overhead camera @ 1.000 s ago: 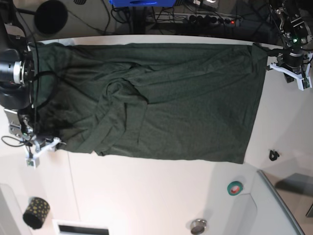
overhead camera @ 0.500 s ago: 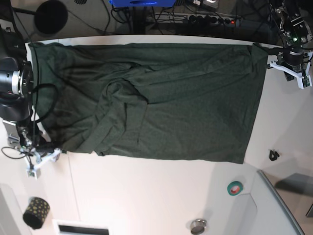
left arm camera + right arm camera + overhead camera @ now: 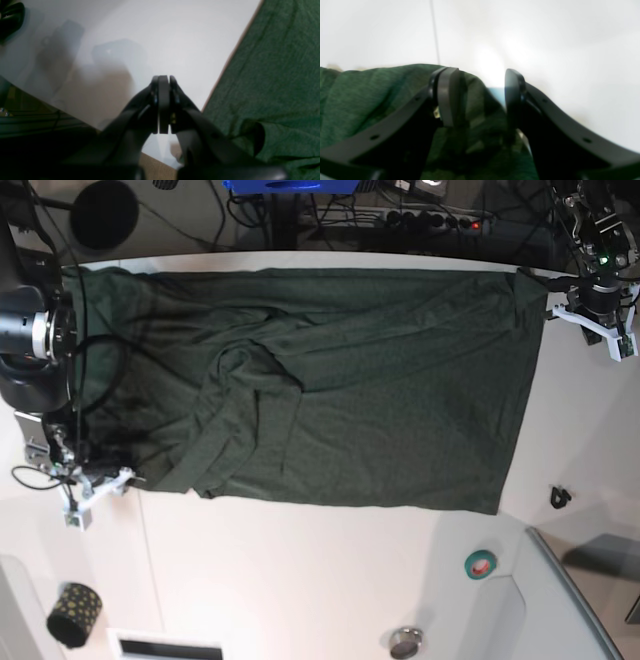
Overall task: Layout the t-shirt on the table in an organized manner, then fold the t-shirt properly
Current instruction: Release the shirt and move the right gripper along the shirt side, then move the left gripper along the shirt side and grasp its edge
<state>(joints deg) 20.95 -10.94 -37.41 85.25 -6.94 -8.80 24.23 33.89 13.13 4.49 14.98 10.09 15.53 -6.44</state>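
Lying between right pincer (image 3: pixel 482 100) fingers: t-shirt (image 3: pixel 357 105).

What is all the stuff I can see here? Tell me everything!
t-shirt: one, dark green, spread across the table, rumpled in the middle.
table: one, white, under everything.
tape roll: one, teal, near the tray.
tray: one, grey, at the table's corner.
patterned roll: one, black with gold dots, on the table.
small round metal thing: one, silvery, at the table's edge.
small black thing: one, beside the shirt.
left gripper: one, black, shut, beside the shirt's edge.
right gripper: one, black, open at the shirt's corner.
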